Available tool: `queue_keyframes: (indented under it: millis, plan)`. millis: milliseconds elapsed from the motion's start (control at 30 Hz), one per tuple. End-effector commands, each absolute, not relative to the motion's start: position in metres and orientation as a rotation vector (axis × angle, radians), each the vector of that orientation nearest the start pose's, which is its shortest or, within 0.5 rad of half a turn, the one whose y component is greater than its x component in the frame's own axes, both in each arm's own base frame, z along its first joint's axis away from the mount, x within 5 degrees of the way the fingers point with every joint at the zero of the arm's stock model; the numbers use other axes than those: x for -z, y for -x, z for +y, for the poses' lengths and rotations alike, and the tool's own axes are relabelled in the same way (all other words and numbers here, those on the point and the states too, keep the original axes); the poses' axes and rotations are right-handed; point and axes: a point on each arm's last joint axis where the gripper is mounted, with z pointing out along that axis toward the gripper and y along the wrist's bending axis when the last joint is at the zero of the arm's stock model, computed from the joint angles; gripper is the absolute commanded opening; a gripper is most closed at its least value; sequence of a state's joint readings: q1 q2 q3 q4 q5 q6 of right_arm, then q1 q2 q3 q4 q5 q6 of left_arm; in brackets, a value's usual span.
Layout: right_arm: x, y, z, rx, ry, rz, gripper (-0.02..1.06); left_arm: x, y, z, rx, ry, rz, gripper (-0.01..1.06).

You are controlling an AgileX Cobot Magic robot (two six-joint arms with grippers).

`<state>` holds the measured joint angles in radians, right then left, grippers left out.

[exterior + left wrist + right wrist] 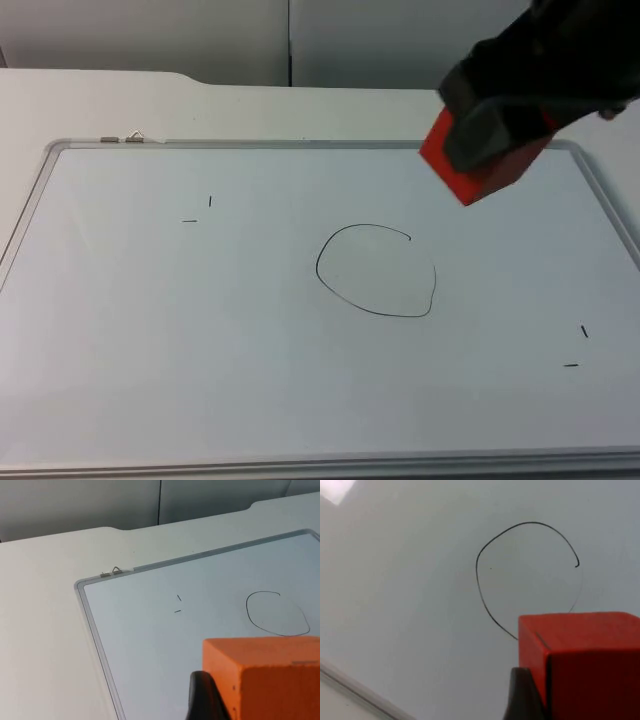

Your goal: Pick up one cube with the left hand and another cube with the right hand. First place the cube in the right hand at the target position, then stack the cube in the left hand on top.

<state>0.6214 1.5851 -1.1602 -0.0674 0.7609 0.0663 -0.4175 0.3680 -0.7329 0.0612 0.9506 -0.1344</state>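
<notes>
Right gripper (490, 140) clenched on red cube (478, 170), aloft, drawn circle (377, 270) just below/ahead. Left gripper (207, 700) clamped on orange cube (265, 677), over whiteboard (150, 645). Looks like light, stiff foam; flat sides suit grasp.

Drawn circle (376, 271) mid-whiteboard (150, 340), held cube (478, 165) above, behind-right

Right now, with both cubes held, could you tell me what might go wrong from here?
1. The right tool carries the red cube above and beside the drawn circle, so releasing now could drop it outside the line.
2. The red cube looks tilted in the top view and might land on an edge and tip.
3. The left tool holds the orange cube; stacking it onto a crooked base could topple both.
</notes>
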Motion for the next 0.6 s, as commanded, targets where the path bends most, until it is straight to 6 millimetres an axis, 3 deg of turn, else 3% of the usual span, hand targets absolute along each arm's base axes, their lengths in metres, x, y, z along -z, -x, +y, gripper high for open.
queue_keyframes:
  millis: [0,200,567]
  plan:
    - [-0.257,-0.278,0.195,-0.139,0.762,2.543,0.0,-0.348,-0.043,-0.016,0.293,-0.3,2.031,0.05]
    - [-0.222,-0.307,0.216,-0.114,0.773,2.589,0.0,-0.348,-0.043,-0.016,0.303,-0.299,2.033,0.05]
    - [-0.17,-0.333,0.234,-0.077,0.794,2.677,0.0,-0.348,-0.043,-0.016,0.303,-0.299,2.03,0.05]
